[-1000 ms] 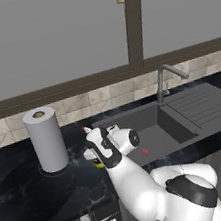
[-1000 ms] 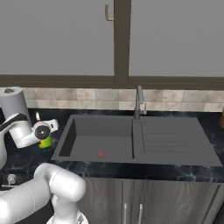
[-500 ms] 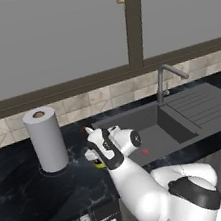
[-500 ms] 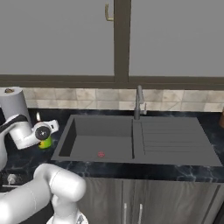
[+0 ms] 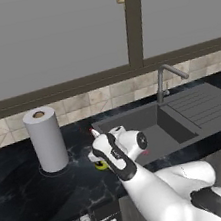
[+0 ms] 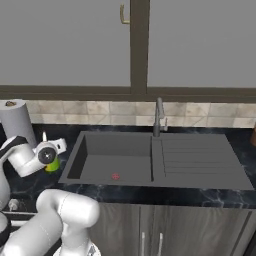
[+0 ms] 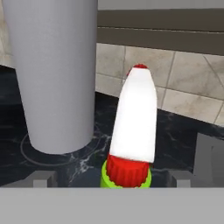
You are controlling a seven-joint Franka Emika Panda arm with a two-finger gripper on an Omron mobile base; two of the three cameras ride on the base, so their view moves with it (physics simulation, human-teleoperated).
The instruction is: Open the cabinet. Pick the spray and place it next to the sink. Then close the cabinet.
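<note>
The spray (image 7: 133,127) stands upright on the black marbled counter (image 5: 25,197), right in front of my gripper (image 7: 118,177); from the hand camera its red-and-white trigger head rises at about 12 o'clock between my two finger tips, and its lime-green body peeks out just above them. My fingers (image 7: 41,178) stand wide apart on either side of the bottle with a clear gap to each, so I judge I have yet to grasp it and am holding nothing. In the left base view the spray (image 5: 101,163) is mostly hidden behind my wrist, only a sliver of green showing, so I cannot be sure of its exact footing, but it looks planted just off the sink's (image 5: 150,126) left rim, with the paper towel roll (image 5: 46,139) near at roughly 10 o'clock from it. The right base view agrees: the bottle (image 6: 52,163) sits at 9 o'clock of the basin (image 6: 117,160), beside it and not in it. So the pick and the placing next to the sink are still to come. What remains, as I read it, starts with gripping the spray; from these angles I can see that the cabinet doors are shut.
</note>
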